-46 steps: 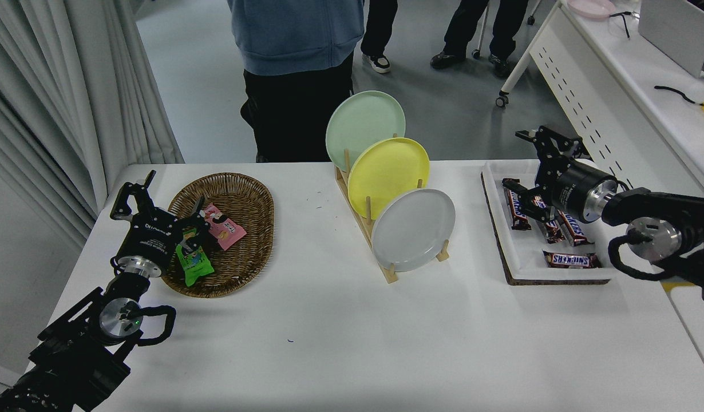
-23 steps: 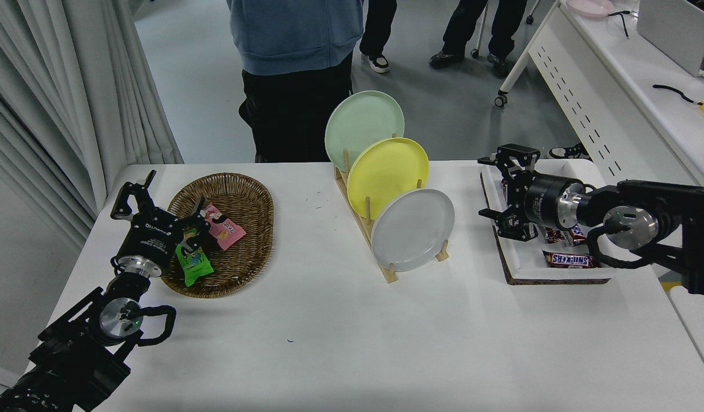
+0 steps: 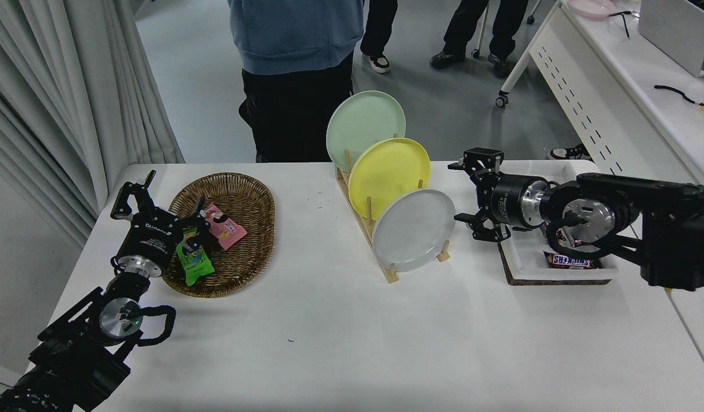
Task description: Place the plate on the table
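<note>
Plate (image 3: 414, 230) number three, the plain grey one, stands on edge in the nearest slot of the wooden rack (image 3: 368, 220), a little toward 1 o'clock from the middle of the worktop (image 3: 340, 343). A yellow plate (image 3: 389, 174) stands right behind it and a pale green plate (image 3: 366, 127) behind that, all three leaning the same way.

My right gripper (image 3: 469, 194) comes in from 3 o'clock, level with the grey plate's right rim and just beside it, not touching. Its fingers (image 3: 465, 218) are spread wide, one high and one low, holding nothing. Behind my wrist sits a white tray (image 3: 515, 264) with chocolate bars (image 3: 568, 261).

My left gripper (image 3: 157, 209) is parked at 9 o'clock over the wicker basket (image 3: 243, 189) of snack packets; its fingers look open and empty.

I judge this to be the approach, with the grasp not yet made. The next move, as I see it, calls for sliding my fingers over the rim so one lands on the face and one on the back, closing firmly, then lifting the plate up out of its pegs before tipping it flat onto bare worktop toward 6 o'clock. The yellow plate is close behind, so the back finger has little room.

A person (image 3: 297, 57) stands at 12 o'clock, beyond the far edge.
</note>
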{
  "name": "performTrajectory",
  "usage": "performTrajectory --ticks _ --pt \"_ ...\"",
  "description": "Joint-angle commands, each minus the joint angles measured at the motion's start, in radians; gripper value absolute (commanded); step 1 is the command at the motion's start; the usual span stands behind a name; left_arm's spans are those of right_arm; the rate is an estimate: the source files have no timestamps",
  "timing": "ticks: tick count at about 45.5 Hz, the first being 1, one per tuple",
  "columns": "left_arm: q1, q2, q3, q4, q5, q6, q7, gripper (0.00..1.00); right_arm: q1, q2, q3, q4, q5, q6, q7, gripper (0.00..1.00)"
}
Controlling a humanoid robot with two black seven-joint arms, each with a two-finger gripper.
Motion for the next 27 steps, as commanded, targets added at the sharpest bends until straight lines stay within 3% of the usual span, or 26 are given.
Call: performTrajectory --ticks 1,27 --pt "0.000 0.000 0.001 0.000 0.000 0.000 0.000 1.00 0.001 0.047 0.018 0.000 -0.034 -0.044 -0.007 0.99" --pt "0.000 0.000 -0.001 -0.001 0.000 0.000 0.000 1.00 -0.011 0.142 0.042 -0.041 -0.034 -0.047 -0.006 0.99"
